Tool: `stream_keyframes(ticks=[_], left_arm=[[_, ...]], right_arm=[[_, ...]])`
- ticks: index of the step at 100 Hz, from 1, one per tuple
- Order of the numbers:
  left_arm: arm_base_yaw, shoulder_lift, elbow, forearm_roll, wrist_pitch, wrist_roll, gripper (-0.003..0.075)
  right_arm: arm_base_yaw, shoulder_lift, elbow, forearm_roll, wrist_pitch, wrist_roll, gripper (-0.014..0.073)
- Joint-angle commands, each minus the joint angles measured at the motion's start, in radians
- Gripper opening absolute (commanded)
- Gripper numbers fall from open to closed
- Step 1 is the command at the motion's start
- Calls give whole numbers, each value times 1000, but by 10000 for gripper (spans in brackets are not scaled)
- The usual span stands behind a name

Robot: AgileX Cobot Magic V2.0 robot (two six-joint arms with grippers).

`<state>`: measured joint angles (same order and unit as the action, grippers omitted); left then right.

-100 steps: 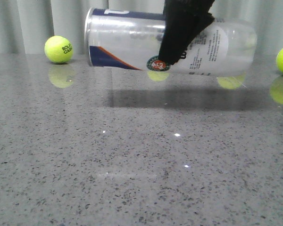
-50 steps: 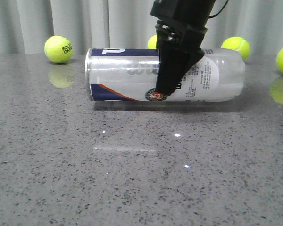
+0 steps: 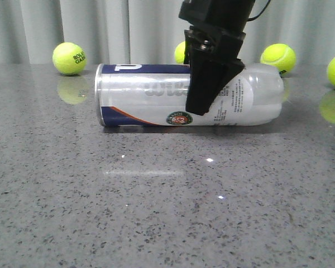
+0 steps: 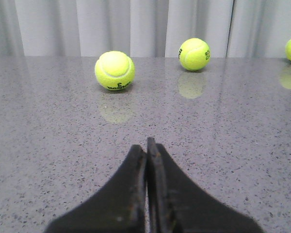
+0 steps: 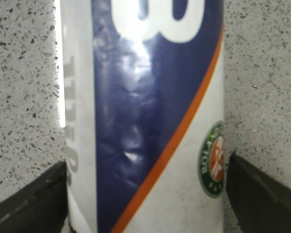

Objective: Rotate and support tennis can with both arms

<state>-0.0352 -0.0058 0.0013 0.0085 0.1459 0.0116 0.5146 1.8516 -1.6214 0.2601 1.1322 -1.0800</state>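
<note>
Lying on its side on the counter (image 3: 156, 212), the tennis can (image 3: 156, 100) is between the open fingers of the right claw (image 3: 204, 103), while the left claw (image 4: 146, 150) sits clenched on nothing.

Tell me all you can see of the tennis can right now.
The tennis can is a clear plastic cylinder lying on its side on the grey speckled table, metal rim to the left. Its white label shows a navy patch, an orange stripe and a round emblem. The right gripper straddles its middle, fingers at both sides.
</note>
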Motion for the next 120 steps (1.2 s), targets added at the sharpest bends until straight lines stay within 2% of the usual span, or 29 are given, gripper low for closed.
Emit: stream_keyframes(ticks=[1,16,37,44,49,56,68,73,81,95,105,120], left_arm=[[0,-33,45,0,-81,-12,-19],[0,-33,45,0,-81,-12,-19],[0,-33,45,0,-81,-12,-19],[0,-33,45,0,-81,-12,-19],[0,-33,45,0,-81,-12,-19],[0,-33,45,0,-81,-12,-19],[0,-33,45,10,-78,-6,-19],[0,-33,45,37,-78,-6,-19],[0,-33,45,39,-78,-6,-19],[0,-33,45,52,-78,-6,-19],[0,-33,45,60,-78,-6,-19],[0,-33,45,60,-78,-6,-19]], right_arm=[[-2,-52,-37,6,-17,-12,643],[-2,-65,-72,6,17,-12,643],[-2,-99,-187,1,179,-11,641],[-2,-111,-212,-3,204,-10,608],[-2,-121,-220,-4,204,-1,542],[-2,-139,-222,-4,204,31,389],[-2,-164,-222,-4,204,129,32],[-2,-178,-222,-3,204,153,-78],[-2,-198,-222,-3,204,207,-65],[-37,-240,-218,-3,174,549,-65],[-71,-298,-176,-3,88,804,-65],[-84,-440,-23,-4,-89,956,-66]])
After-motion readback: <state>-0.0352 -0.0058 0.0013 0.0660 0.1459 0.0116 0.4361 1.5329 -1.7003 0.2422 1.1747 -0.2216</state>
